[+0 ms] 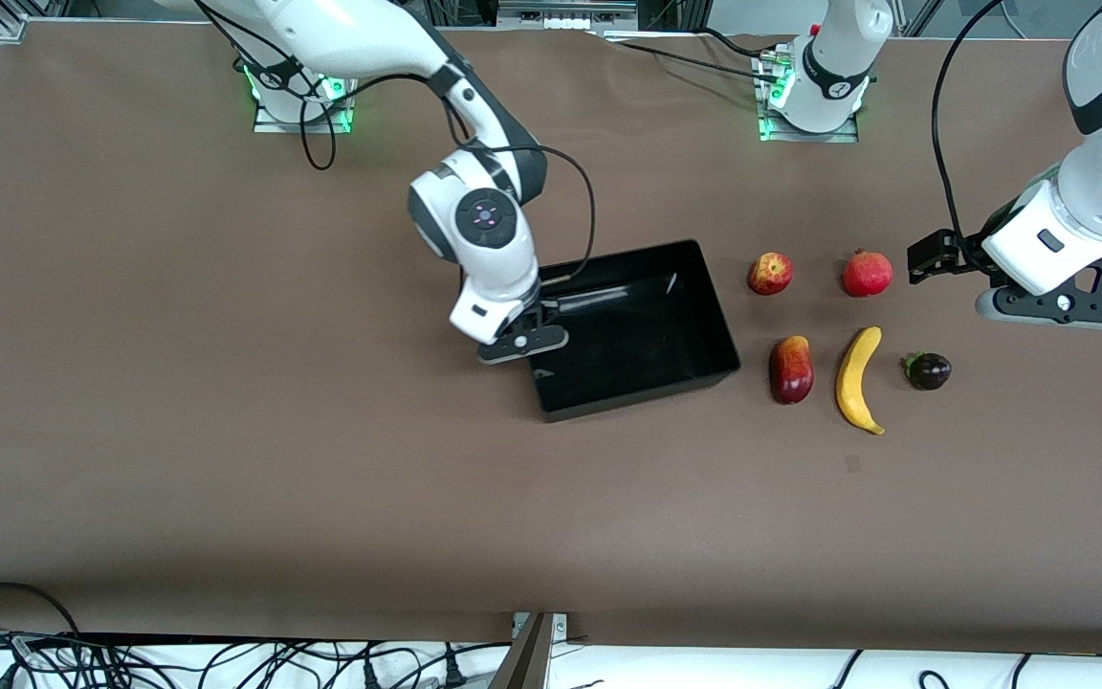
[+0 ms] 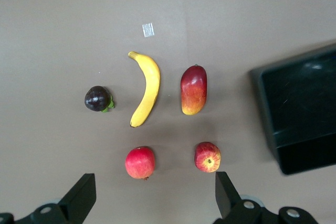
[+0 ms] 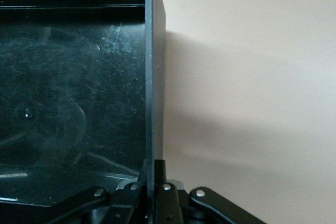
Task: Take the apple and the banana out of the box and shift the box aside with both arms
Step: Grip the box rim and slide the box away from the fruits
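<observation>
The box (image 1: 634,328) is black with an open top and shiny inner walls. It sits on the brown worktop (image 1: 226,431), about in the middle. Nothing lies inside it.

The right gripper (image 1: 524,342) is down at the box's end wall, the one toward the right arm's end of the worktop. Its jaws are clenched on that thin wall. In the right wrist view the wall (image 3: 154,77) runs straight up from between the jaws, with one jaw inside the box and one outside.

The fruits lie in a group beside the box, toward the left arm's end of the worktop. None of them touch. The apple (image 1: 770,274) is small and round, red with yellow patches, and it is the fruit close to the box on the side away from the front camera. Next to it is a round red fruit (image 1: 868,274). Nearer the front camera lie a red and yellow mango (image 1: 791,368), then the long yellow banana (image 1: 859,380), then a small dark purple fruit (image 1: 928,370) with a green bit on it.

The left gripper (image 1: 1053,304) hangs in the air over bare worktop, just past the fruits. Its jaws are released and wide apart, and they hold nothing. In the left wrist view its two black fingers (image 2: 80,196) show at the edge, with all five fruits between them.
</observation>
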Robot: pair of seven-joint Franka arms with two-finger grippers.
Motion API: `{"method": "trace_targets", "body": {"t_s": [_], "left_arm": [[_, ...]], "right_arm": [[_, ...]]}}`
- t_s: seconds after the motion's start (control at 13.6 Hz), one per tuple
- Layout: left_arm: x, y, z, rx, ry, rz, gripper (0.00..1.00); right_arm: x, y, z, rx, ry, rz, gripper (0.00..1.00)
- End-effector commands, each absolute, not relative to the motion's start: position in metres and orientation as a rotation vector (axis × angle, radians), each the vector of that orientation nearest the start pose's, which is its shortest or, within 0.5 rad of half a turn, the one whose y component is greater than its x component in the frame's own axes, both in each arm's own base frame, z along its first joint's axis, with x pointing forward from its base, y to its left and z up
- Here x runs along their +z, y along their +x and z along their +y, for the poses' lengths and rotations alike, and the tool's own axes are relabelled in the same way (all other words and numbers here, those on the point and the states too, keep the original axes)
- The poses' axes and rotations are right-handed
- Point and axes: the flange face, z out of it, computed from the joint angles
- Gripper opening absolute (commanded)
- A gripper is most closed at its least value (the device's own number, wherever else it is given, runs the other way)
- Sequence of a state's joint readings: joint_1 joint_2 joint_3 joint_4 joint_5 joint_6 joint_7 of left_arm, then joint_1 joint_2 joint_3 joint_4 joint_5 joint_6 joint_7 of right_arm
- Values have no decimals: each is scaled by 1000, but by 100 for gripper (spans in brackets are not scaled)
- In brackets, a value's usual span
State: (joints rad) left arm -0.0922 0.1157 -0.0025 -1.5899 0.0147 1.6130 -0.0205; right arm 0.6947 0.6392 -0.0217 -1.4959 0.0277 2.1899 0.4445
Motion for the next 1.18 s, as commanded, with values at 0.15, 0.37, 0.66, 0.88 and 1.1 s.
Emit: {"method": "trace_targets", "body": {"t_s": [0.15, 0.37, 0.66, 0.88, 1.1], "left_arm": [[566, 583, -57, 163, -3131, 127, 100], [566, 582, -57, 185, -3130, 132, 100], [567, 582, -58, 181, -3131, 134, 100], [566, 583, -59, 183, -3129, 137, 100], [567, 582, -60, 180, -3129, 139, 100]], "right_arm": [[423, 601, 321, 41, -3032, -421, 0], [447, 619, 200, 96, -3027, -445, 0], [417, 598, 87, 108, -3027, -387, 0], [358, 574, 29, 35, -3052, -368, 0], [301, 563, -10, -37, -3086, -338, 0]]}}
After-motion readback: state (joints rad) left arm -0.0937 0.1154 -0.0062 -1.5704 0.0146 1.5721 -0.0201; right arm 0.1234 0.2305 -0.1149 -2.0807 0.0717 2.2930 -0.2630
